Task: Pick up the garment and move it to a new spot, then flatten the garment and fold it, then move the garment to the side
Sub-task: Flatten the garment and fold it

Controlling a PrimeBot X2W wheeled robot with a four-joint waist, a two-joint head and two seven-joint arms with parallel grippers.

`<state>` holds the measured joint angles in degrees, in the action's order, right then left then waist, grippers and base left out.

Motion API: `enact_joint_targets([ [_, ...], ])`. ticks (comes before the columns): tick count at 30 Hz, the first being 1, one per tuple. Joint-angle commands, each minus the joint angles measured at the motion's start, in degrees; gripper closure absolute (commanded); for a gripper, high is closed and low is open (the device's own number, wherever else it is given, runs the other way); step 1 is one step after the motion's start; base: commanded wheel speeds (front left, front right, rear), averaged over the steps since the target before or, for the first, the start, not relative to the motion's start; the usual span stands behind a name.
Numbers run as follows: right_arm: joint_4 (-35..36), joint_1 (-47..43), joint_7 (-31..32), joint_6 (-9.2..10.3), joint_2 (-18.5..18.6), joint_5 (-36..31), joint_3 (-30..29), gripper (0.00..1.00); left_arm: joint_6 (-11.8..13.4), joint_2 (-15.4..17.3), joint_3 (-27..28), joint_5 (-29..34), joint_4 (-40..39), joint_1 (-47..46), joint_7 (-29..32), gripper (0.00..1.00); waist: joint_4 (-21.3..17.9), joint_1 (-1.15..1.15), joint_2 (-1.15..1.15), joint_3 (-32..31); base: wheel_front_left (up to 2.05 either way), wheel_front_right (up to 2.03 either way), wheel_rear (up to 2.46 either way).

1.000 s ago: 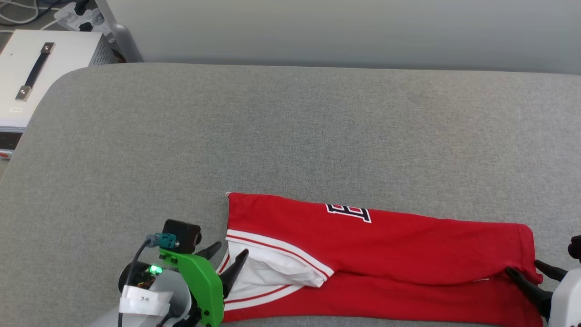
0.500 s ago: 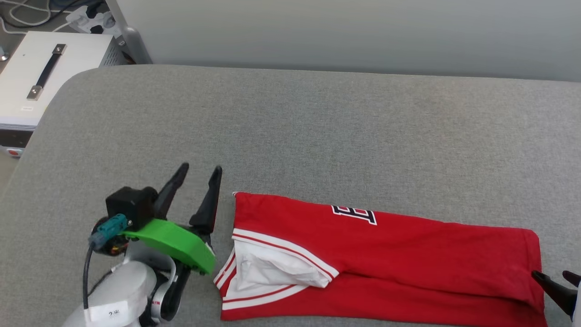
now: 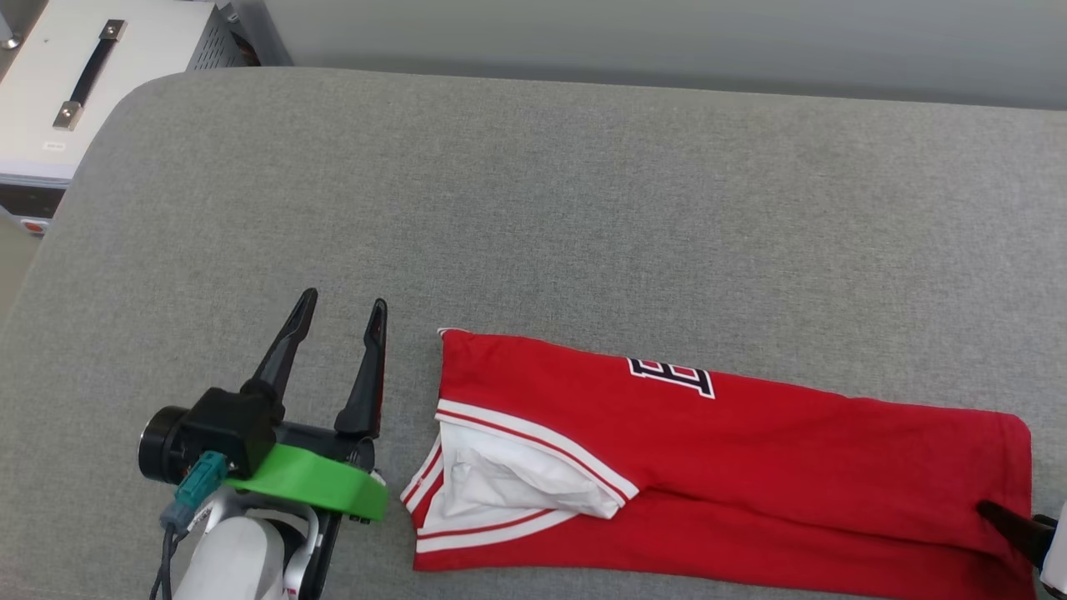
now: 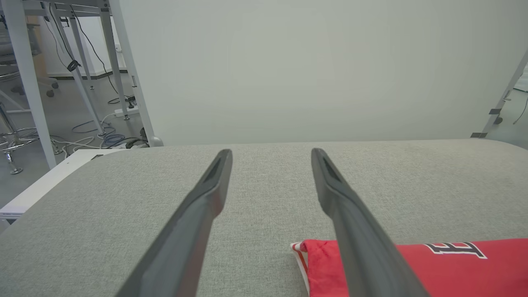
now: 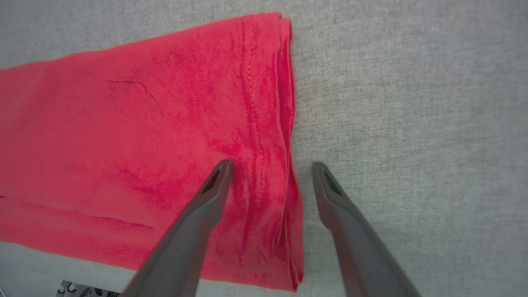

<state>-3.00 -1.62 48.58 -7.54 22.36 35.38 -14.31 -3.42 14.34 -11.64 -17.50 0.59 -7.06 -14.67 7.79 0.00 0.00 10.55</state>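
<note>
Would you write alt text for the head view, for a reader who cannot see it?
A red garment folded into a long strip lies on a grey table, white sleeve at its left end. The open left gripper is beside that end; the right gripper reaches its right end.

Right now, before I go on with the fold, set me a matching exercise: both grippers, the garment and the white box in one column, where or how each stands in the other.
Column one
1. left gripper
2. right gripper
3. garment
4. white box

Column two
A. folded into a long strip, lying flat
B. open, one finger over red cloth, the other over bare grey
C. off the far left corner of the grey surface
D. open, over bare grey, to the left of the red cloth

Pairs: 1-D, 2-B, 3-A, 4-C
</note>
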Motion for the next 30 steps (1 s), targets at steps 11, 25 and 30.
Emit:
enact_joint_targets([
  [11,-4.60,0.71,1.65,0.05,-3.74,0.91,1.99,0.00,-3.93,-5.53,4.50,4.63,2.58,0.19,-0.32,0.00,1.86,0.00,0.00,1.49,0.00,0.00,0.00],
  [25,-6.79,1.22,-0.53,0.05,-5.72,3.46,9.26,0.52,-4.05,-4.85,3.29,3.74,3.12,0.10,-0.32,0.00,0.91,0.00,0.00,0.74,0.00,0.00,0.00],
  [30,-8.24,1.85,-4.04,0.05,-4.76,3.94,9.70,1.00,-4.06,-4.72,3.11,3.49,3.25,-0.05,-0.32,0.00,0.62,0.00,0.00,0.72,0.00,0.00,0.00],
])
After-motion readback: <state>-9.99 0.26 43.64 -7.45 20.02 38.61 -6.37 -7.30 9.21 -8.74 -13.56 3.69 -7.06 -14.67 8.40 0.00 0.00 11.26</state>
